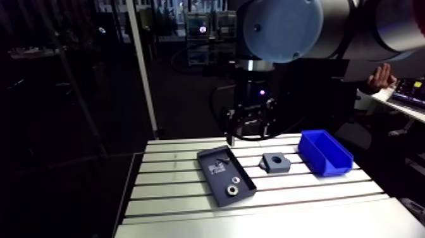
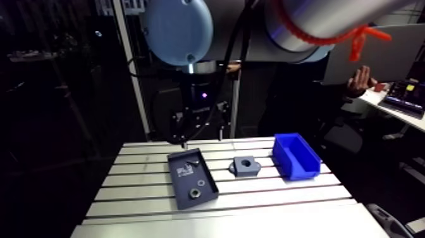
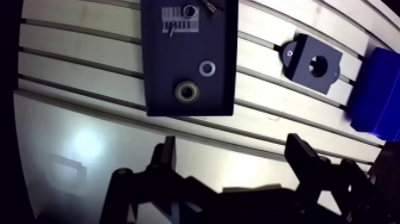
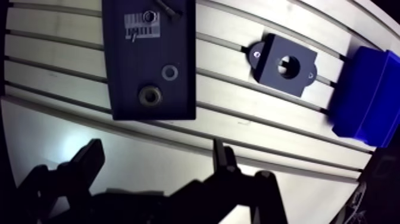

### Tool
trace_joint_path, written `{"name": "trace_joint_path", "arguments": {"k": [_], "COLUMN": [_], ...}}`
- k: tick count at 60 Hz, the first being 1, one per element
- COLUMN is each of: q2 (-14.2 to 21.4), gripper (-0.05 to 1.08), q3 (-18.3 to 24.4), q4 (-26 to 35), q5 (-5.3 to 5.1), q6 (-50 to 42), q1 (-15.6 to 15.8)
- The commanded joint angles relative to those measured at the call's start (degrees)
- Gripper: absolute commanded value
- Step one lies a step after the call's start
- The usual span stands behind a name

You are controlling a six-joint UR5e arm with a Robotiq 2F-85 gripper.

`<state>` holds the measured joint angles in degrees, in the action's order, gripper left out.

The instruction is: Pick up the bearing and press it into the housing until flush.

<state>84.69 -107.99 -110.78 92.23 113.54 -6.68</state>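
- You have a dark tray (image 1: 217, 183) lying lengthwise on the slotted aluminium table (image 1: 303, 190).
- The bearing (image 1: 229, 189) rests at the tray's near end, with a smaller ring (image 1: 235, 180) just beyond it.
- The housing (image 1: 276, 162) sits between the tray and a blue bin (image 1: 325, 152), touching neither.
- The gripper (image 1: 250, 130) hangs over the table's near part.

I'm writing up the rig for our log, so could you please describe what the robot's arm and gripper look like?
The arm is built of thick silver-grey tubes, and its rounded joints are closed by a round light-blue cap. The gripper is black, with two angular fingers made of linked bars. No markings on either are legible in these views.
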Motion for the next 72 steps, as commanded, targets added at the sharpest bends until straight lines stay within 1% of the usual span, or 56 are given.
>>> {"name": "trace_joint_path", "arguments": {"k": [1,11,31,33,34,35,36,37,38,39,46,50,55,65,72], "q2": [-2.2,-3.8,-5.2,-5.5,-5.5,-5.7,-5.7,-5.9,-5.9,-6.1,-6.5,-7.1,-7.5,-8.3,-8.4], "gripper": [0.0,0.0,0.01,0.07,0.07,0.11,0.11,0.16,0.16,0.19,0.2,0.24,0.25,0.3,0.31], "q3": [-2.7,-4.0,-6.9,-7.3,-7.3,-7.6,-7.6,-7.7,-7.7,-7.8,-8.2,-8.5,-8.8,-9.0,-9.0], "q4": [-3.6,-6.2,-9.4,-10.0,-10.0,-10.3,-10.3,-10.7,-10.7,-11.0,-11.5,-11.7,-11.9,-13.5,-13.6], "q5": [-0.08,0.08,0.1,0.1,0.1,0.17,0.17,0.11,0.11,0.1,0.1,0.1,0.1,0.01,0.01], "q6": [0.9,0.9,0.5,0.5,0.5,0.4,0.4,0.3,0.3,0.2,0.2,0.1,0.0,-0.3,-0.4], "q1": [0.7,2.2,2.3,2.3,2.3,2.4,2.4,2.3,2.3,2.3,2.3,2.4,2.6,3.0,3.0]}}
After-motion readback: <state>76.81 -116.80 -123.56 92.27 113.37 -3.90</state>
